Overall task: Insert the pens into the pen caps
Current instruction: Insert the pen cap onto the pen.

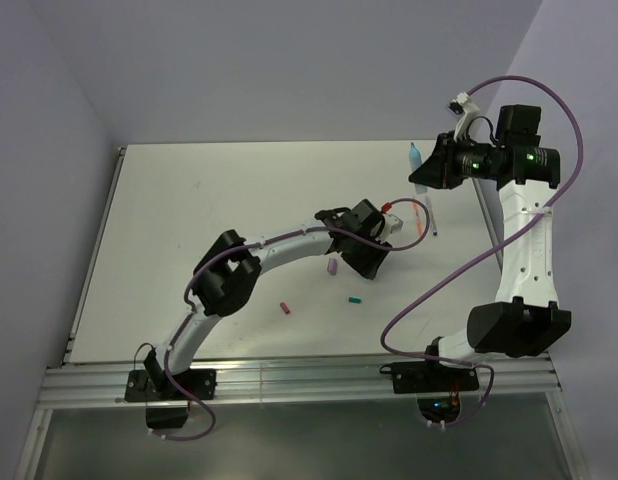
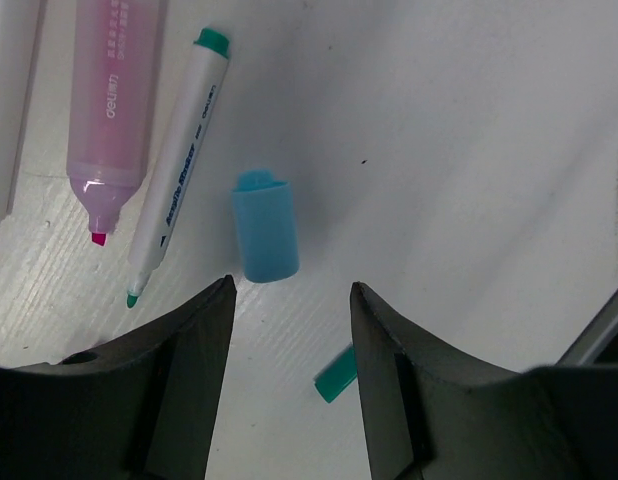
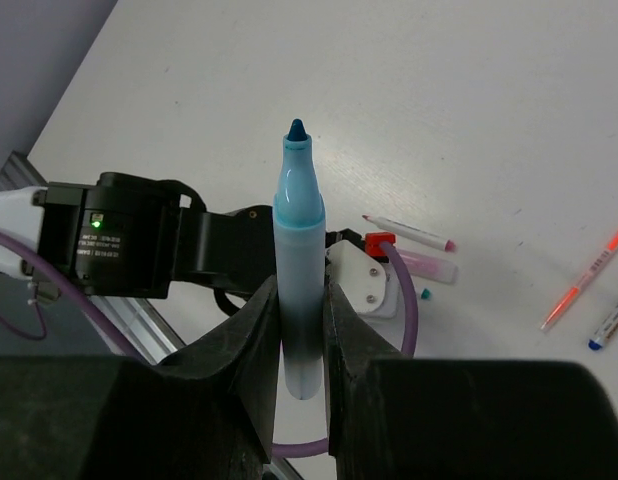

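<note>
My right gripper [image 3: 301, 290] is shut on a light blue pen [image 3: 298, 230], held upright with its uncapped tip up, above the table's far right [image 1: 414, 155]. My left gripper [image 2: 292, 300] is open and empty, low over the table. A light blue cap [image 2: 265, 225] lies just beyond its fingertips. A teal cap [image 2: 336, 375] lies by the right finger. A white pen with a teal end [image 2: 179, 165] and a pink highlighter [image 2: 114, 110] lie to the left. In the top view, a lilac cap [image 1: 331, 267], a red cap [image 1: 285, 307] and a teal cap [image 1: 354, 299] lie near the left gripper [image 1: 374, 255].
An orange pen [image 3: 587, 275], a blue-tipped pen [image 3: 614, 322] and a white pink-tipped pen [image 3: 409, 232] lie on the white table [image 1: 209, 210]. Purple walls stand behind and to the left. A metal rail [image 1: 289, 380] runs along the near edge.
</note>
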### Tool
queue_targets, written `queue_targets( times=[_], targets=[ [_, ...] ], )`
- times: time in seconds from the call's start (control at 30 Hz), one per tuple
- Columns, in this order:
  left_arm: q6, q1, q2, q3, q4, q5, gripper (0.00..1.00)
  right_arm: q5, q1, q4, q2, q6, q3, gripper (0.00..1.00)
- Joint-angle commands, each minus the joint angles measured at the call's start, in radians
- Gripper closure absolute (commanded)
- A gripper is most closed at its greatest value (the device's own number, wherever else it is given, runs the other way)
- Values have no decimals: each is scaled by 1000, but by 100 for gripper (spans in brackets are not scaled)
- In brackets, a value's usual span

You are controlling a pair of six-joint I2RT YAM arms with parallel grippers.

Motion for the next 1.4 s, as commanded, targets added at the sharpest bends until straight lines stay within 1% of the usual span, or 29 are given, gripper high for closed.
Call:
queue_targets(
  times=[0.0, 0.43, 0.73, 0.77, 0.9, 1.0, 1.03, 1.07, 1.13, 1.23, 1.27, 1.33, 1.37],
  targets=[
    [-4, -4, 20, 46, -14, -29, 45, -12, -4, -12, -28, -30, 6, 100],
    [-20, -5, 81, 52, -9, -48, 48, -23, -4, -37, -21, -55, 1, 100],
    [-43, -19, 127, 83, -26, -155, 54, -11, -7, -49, -11, -65, 15, 100],
    [-43, -20, 135, 83, -31, -166, 57, -11, -5, -51, -13, -67, 17, 100],
    [-45, -36, 138, 61, -38, -206, 62, -6, -5, -57, -10, -70, 21, 100],
    [-54, -48, 126, 40, -37, -206, 75, 5, -5, -61, -5, -76, 20, 100],
    [-56, -51, 114, 29, -34, -206, 80, 11, -7, -60, -4, -76, 18, 100],
    [-42, -56, 80, 26, -32, -236, 91, 18, -5, -61, -1, -73, 15, 100],
    [-24, -80, 35, 24, -34, -244, 100, 17, -5, -61, 1, -75, 11, 100],
    [28, -85, -109, -28, -5, -255, 100, 11, -5, -60, 7, -73, 6, 100],
    [67, -85, -203, -51, 4, -261, 100, 11, -5, -60, 9, -72, 11, 100],
    [119, -83, -308, -136, 36, -276, 100, -3, -4, -58, 15, -68, 14, 100],
    [187, -83, -421, -176, 53, -285, 100, -6, -2, -60, 16, -67, 15, 100]
  ],
)
